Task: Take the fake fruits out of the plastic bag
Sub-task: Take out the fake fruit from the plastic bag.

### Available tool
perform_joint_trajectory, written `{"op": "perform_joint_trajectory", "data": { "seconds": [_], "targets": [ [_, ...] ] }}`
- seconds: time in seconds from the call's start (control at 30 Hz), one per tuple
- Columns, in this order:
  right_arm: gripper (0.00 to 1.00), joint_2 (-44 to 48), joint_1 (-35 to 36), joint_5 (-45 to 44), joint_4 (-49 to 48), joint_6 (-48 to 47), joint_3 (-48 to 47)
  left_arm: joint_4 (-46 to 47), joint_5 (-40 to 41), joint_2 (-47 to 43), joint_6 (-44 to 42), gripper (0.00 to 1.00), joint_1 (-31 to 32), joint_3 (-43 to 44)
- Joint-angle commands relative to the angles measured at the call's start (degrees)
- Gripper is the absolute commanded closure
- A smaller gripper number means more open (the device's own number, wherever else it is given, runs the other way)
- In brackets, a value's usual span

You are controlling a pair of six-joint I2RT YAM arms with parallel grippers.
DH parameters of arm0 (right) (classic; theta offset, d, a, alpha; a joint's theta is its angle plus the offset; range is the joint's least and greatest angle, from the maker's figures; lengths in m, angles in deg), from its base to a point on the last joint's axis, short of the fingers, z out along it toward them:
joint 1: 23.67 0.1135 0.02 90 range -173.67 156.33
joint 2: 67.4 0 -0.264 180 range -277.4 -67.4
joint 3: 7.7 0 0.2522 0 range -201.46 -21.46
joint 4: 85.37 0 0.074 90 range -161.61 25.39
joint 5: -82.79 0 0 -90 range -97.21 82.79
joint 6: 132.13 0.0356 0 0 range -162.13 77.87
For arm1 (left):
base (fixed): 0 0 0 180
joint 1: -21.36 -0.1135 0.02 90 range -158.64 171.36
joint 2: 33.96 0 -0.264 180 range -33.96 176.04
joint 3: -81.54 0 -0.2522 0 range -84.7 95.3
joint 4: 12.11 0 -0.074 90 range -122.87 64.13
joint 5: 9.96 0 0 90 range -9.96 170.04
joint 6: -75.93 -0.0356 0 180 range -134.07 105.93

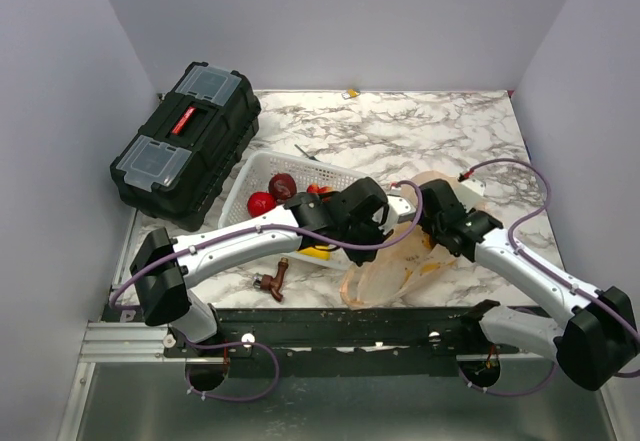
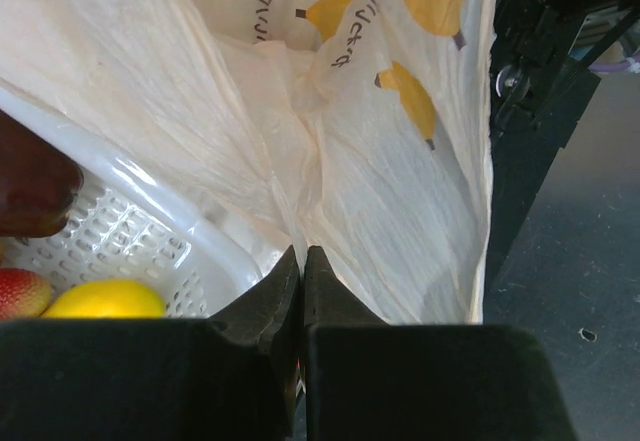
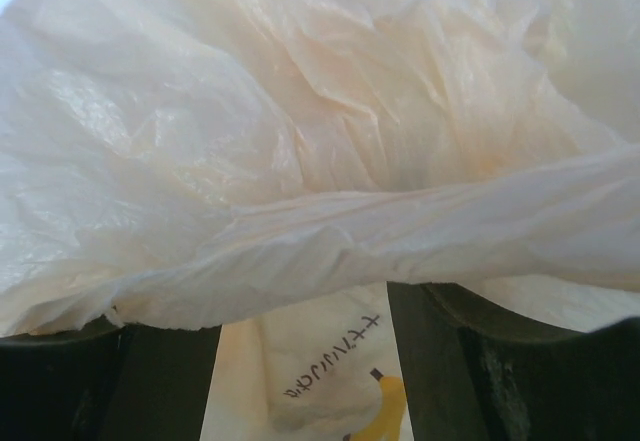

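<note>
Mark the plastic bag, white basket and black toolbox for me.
plastic bag (image 1: 385, 273): top view, crumpled lower body near the table's front edge.
white basket (image 1: 245, 183): top view, bare left side.
black toolbox (image 1: 188, 141): top view, middle of the lid.

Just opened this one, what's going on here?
Both arms are working a thin translucent peach plastic bag. The left gripper has its jaws pinched shut on the film beside the white perforated basket, where a yellow fake fruit and a red one lie. The right gripper is at the bag, jaws apart, film draped over them.
</note>
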Motion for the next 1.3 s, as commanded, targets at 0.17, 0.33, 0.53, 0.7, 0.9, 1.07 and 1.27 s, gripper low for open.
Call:
{"op": "perform_joint_trajectory", "data": {
  "seconds": [0.17,0.33,0.53,0.7,0.9,1.07,1.27],
  "targets": [
    [0.53,-2.1,-0.3,2.9,-18.9,-12.9,1.8,2.5,-2.1,-0.9,0.9,0.98,1.5,0.6],
    [0.52,-7.0,-0.3,0.6,-22.6,-16.6,2.3,2.5,-1.5,-1.1,0.9,0.99,1.5,0.7],
    [0.47,-9.8,-0.3,-7.9,-23.8,-16.2,3.2,2.6,-0.5,-1.7,0.9,0.99,1.6,0.3],
    [0.31,-10.8,-0.7,-10.2,-26.8,-16.3,3.8,2.7,-0.8,-1.9,1.0,0.99,1.7,0.0],
    [0.27,-15.7,-3.1,-8.1,-29.3,-16.0,2.5,2.8,-0.8,-1.5,1.1,0.99,2.3,0.0],
    [0.24,-20.9,-4.2,-7.7,-29.6,-16.5,0.1,2.7,-0.9,-0.9,1.1,0.99,2.9,0.0],
    [0.19,-24.9,-6.0,-5.6,-31.6,-17.5,-1.3,2.8,-0.7,-0.8,1.0,1.0,3.1,-0.1]
  ]
}}
